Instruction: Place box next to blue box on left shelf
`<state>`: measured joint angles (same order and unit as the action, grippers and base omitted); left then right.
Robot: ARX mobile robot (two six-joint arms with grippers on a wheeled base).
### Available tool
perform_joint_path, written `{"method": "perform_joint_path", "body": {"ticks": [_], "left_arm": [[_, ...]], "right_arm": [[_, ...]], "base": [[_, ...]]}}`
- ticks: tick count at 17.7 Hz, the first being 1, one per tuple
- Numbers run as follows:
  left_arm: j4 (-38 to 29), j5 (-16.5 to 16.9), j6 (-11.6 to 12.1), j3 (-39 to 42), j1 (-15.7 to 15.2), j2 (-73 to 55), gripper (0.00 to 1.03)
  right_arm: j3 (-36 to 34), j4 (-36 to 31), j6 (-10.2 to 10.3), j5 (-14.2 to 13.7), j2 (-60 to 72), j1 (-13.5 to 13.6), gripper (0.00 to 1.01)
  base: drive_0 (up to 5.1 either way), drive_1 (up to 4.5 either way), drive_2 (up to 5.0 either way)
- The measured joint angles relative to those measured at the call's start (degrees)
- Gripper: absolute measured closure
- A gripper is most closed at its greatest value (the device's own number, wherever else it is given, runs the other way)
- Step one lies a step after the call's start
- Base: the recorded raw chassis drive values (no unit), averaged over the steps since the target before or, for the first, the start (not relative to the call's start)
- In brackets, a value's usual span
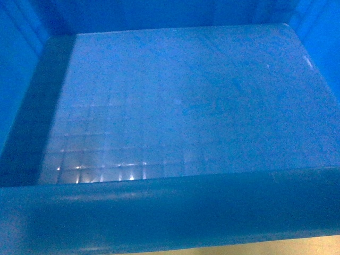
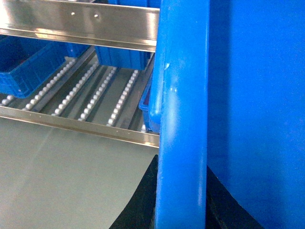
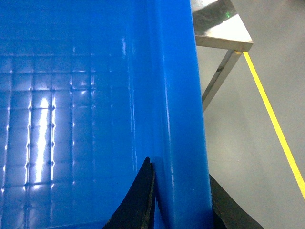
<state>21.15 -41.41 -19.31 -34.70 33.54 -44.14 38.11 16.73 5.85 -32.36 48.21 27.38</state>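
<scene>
The box (image 1: pixel 186 106) is up in the air, held by both rims. The left tool (image 2: pixel 181 200) pinches one rim and the right tool (image 3: pixel 178 200) pinches the other. The left shelf (image 2: pixel 95 90) with its white rollers is just beside the box, and another blue box (image 2: pixel 28 67) sits on it. The box could bump the shelf's front rail (image 2: pixel 81 126) or tip if one tool slips.
</scene>
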Motion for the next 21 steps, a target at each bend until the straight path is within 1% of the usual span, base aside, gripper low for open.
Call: {"method": "perform_joint_path", "body": {"ticks": [21], "left_arm": [[0.1, 0.0, 0.0, 0.0, 0.0, 0.0, 0.92]], "right_arm": [[0.0, 0.1, 0.0, 0.0, 0.0, 0.0, 0.85]], "base": [[-5.0, 2.38, 2.4]]}}
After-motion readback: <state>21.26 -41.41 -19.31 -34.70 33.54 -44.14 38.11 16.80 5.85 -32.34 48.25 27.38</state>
